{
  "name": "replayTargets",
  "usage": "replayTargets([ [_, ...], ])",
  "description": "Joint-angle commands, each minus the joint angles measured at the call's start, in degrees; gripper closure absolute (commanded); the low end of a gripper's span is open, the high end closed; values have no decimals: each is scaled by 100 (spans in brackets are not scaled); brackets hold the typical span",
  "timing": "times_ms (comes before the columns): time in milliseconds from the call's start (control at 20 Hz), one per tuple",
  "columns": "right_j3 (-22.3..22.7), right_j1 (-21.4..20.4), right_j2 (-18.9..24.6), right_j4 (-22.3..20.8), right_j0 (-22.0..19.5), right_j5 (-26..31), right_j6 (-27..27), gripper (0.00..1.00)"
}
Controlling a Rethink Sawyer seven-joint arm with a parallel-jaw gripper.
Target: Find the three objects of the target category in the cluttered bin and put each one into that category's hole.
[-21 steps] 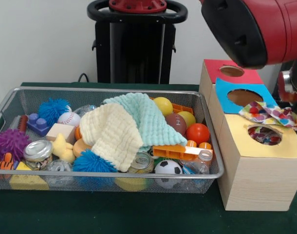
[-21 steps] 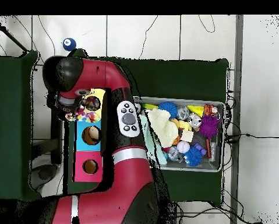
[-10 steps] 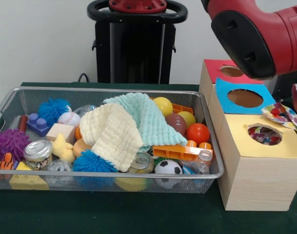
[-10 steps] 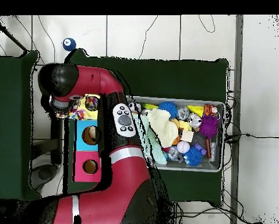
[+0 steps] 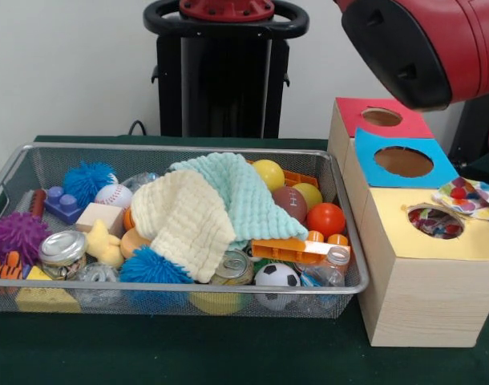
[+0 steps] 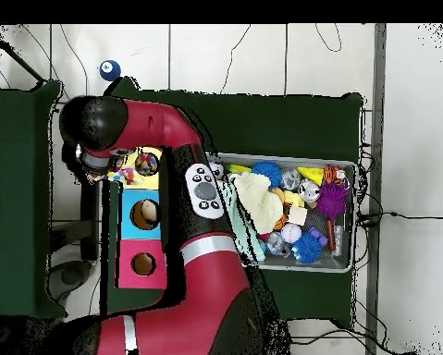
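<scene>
Green cloth table [image 5: 228, 353], white wall [image 5: 68, 64] behind.
Wire bin [image 5: 180, 298] beside the wooden box [image 5: 425, 297]; gripper's grip cannot be told.

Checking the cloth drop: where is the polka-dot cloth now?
In the front view, the polka-dot cloth lies at the right edge, beside the yellow hole of the wooden box.

My arm [image 5: 425, 44] hangs above the wooden box [image 5: 425, 297] with its 3 holes, a patterned cloth [image 5: 471, 196] draped beside the yellow-panel hole [image 5: 435, 222], the wire bin [image 5: 36, 164] full of clutter.
</scene>
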Motion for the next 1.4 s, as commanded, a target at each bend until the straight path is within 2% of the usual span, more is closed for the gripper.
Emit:
replayTargets([
  [50, 423, -295, 536, 151, -330, 258, -338, 100],
  [300, 262, -299, 729, 183, -397, 420, -432, 100],
  [650, 460, -559, 775, 67, -513, 428, -517, 100],
  [900, 791, -801, 586, -234, -711, 385, -748, 100],
  [1050, 1142, -962, 496, -352, -831, 152, -864, 100],
  [1300, 1412, -1087, 538, -495, -988, 10, -977, 100],
  [1400, 1679, -1205, 624, -485, -1098, -134, -1042, 100],
])
